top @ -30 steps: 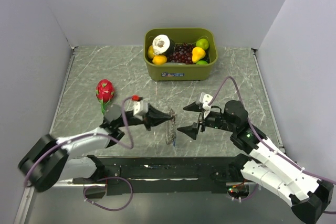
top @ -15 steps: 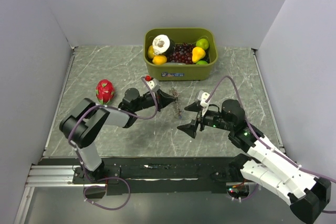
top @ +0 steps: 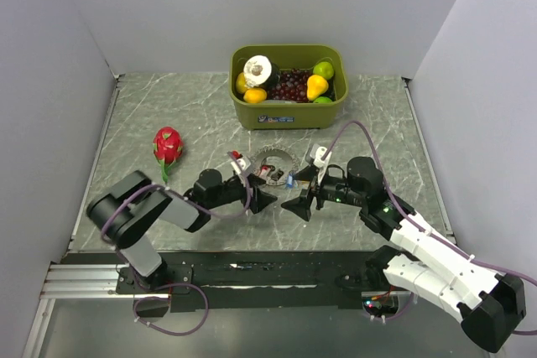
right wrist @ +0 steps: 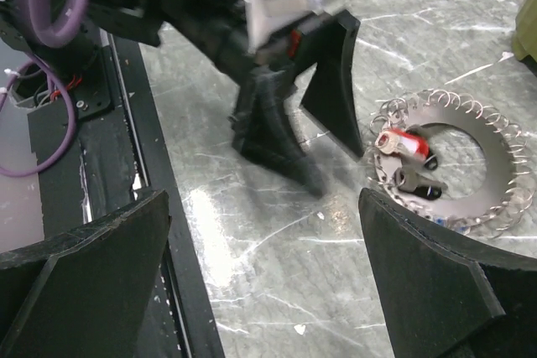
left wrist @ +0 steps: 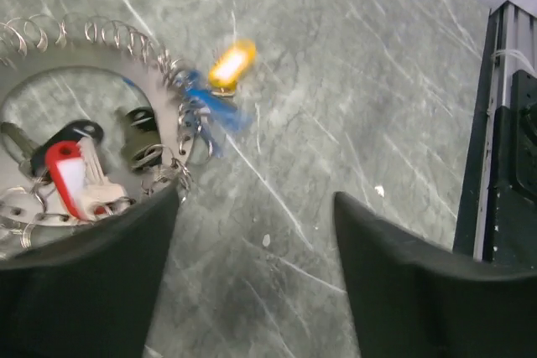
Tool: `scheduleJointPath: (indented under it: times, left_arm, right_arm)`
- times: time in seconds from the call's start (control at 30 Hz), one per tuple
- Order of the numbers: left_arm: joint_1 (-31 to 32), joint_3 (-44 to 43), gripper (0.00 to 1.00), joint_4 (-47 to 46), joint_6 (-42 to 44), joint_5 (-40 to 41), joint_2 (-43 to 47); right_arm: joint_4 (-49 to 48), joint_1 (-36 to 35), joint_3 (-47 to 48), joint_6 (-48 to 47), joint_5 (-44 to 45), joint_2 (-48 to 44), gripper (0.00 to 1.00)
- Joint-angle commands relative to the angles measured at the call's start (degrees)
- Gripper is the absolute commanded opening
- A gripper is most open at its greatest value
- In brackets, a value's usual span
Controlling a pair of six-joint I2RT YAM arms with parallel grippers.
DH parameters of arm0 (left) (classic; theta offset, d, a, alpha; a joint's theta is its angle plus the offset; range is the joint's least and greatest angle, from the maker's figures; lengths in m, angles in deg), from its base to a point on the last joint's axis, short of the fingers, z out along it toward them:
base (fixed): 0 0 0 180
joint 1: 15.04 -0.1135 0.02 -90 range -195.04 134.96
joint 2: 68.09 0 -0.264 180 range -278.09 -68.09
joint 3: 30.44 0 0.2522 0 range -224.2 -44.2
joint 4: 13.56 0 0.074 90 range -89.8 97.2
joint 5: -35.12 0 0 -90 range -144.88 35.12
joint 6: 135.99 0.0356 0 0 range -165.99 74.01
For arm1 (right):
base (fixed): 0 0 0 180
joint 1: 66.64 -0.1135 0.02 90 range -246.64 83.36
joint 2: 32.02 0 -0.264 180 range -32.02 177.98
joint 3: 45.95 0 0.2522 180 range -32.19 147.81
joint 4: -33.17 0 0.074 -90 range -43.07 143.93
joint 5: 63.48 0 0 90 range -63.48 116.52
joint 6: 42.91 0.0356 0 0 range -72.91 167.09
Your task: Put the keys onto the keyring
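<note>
Lying flat on the counter (top: 168,106), the keyring (top: 273,159) sits just past the tips of both claws, between them. The left claw (top: 262,199) is spread wide with nothing in it, the right claw (top: 298,192) same deal. The keys (left wrist: 67,178) are bunched inside the ring beside the left claw's finger; an orange tag (left wrist: 232,63) lies just outside.

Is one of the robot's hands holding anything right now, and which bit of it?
Nothing is held. The left gripper and the right gripper are both open and empty. The flat silver-grey metal keyring lies on the marble table.
</note>
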Motion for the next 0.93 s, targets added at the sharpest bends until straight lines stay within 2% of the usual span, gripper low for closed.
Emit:
scheduleJointPath:
  times: [0.0, 0.07, 0.17, 0.3, 0.33, 0.37, 0.4, 0.47, 0.53, 0.73, 0.9]
  left_arm:
    - [0.42, 2.34, 0.96, 0.48, 2.33, 4.75, 8.69]
    - [0.42, 2.88, 0.96, 0.83, 1.8, 6.5, 10.46]
    - [-0.54, -0.09, 0.96, 6.26, -5.47, 10.45, 13.09]
    - [-3.44, -8.87, 0.96, 19.96, -15.31, -1.03, 12.58]
    - [-4.14, -11.24, 0.96, 29.3, -16.21, -2.44, 11.88]
    - [-5.19, -14.75, 0.96, 31.92, -16.31, -3.67, 10.91]
    - [-5.47, -15.22, 0.96, 33.07, -16.57, -4.99, 10.12]
    - [-5.91, -11.48, 0.96, 26.35, -17.45, -6.06, 11.25]
    - [-6.0, -8.64, 0.96, 23.59, -18.07, -2.22, 15.37]
    - [-6.0, -7.66, 0.96, 36.76, -13.42, 19.3, 29.7]
    - [-6.0, -5.38, 0.96, 42.21, -8.5, 29.06, 40.5]
  right_arm:
    - [-3.92, 0.37, 0.98, 0.91, 0.12, 0.75, 1.0]
    - [-4.1, 0.45, 1.24, 0.91, 0.47, 0.93, 1.0]
    - [-4.63, 0.63, 1.24, 1.97, 2.84, 1.2, 1.0]
    - [-5.16, 1.33, 0.89, 4.94, 7.41, 1.37, 1.0]
    - [-5.25, 1.68, 0.8, 6.26, 9.51, 1.28, 1.0]
    - [-5.16, 1.86, 0.8, 6.97, 10.4, 1.02, 1.0]
    - [-5.16, 2.12, 0.54, 7.5, 11.71, 0.41, 1.0]
    - [-5.25, 2.74, 0.1, 9.0, 14.78, -0.56, 1.0]
    - [-4.55, 3.44, -0.43, 10.05, 17.07, -2.23, 1.0]
    - [-3.49, 5.02, -2.36, 12.07, 26.74, -6.97, 1.0]
    - [-4.54, 7.48, -4.12, 14.27, 35.08, -8.65, 1.0]
